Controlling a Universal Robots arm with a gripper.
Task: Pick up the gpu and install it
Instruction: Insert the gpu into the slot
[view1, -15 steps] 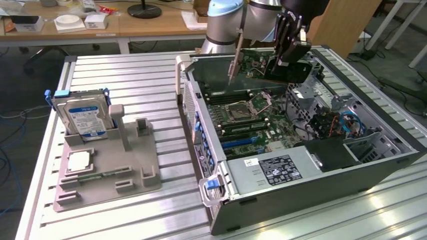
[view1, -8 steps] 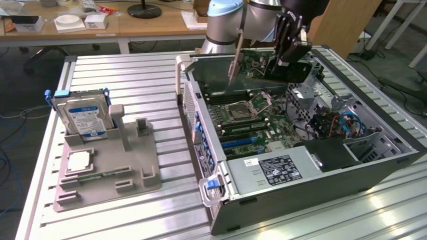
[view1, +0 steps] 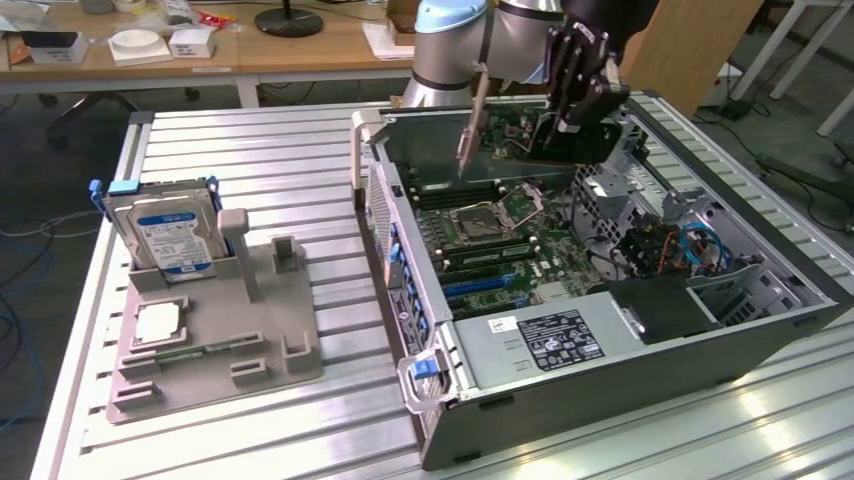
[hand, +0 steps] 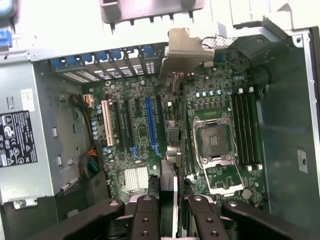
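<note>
Gripper (view1: 577, 105) partly closed and clamped on the gpu (view1: 521, 135), card edge-on between its fingers, bracket end jutting forward, hanging over the motherboard (view1: 494, 235) in the open case (view1: 601, 395)

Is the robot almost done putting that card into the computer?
About halfway. Done: the gpu is picked up, clear of the table. In hand: the gripper is shut on it, holding it in the air above the motherboard inside the open computer case. Left: it is not plugged in yet; the long blue slot on the board is empty.
</note>
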